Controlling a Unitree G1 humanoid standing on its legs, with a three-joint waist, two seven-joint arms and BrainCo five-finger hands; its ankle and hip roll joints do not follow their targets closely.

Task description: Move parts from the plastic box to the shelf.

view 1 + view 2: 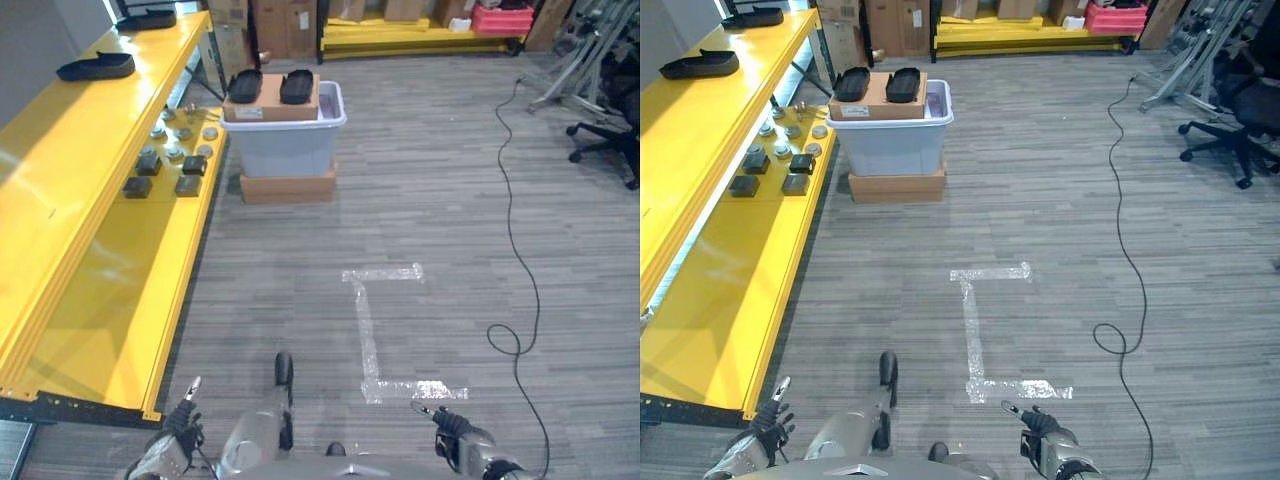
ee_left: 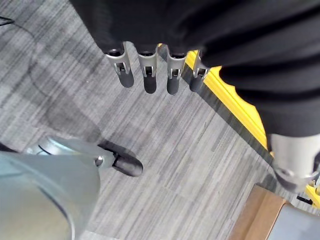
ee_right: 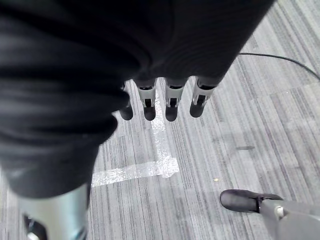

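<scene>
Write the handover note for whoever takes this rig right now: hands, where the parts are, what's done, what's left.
Left hand: open, holding nothing, hanging low over the floor beside the yellow shelf.
Right hand: open, empty, above the tape mark on the floor.
Plastic box: ahead on a flat cardboard box, next to the shelf's far end. A carton with two black parts lies across its top.
Done: several small parts already sit on the lower shelf level.
Left: walk to the box, pick parts, place them on the shelf.
</scene>
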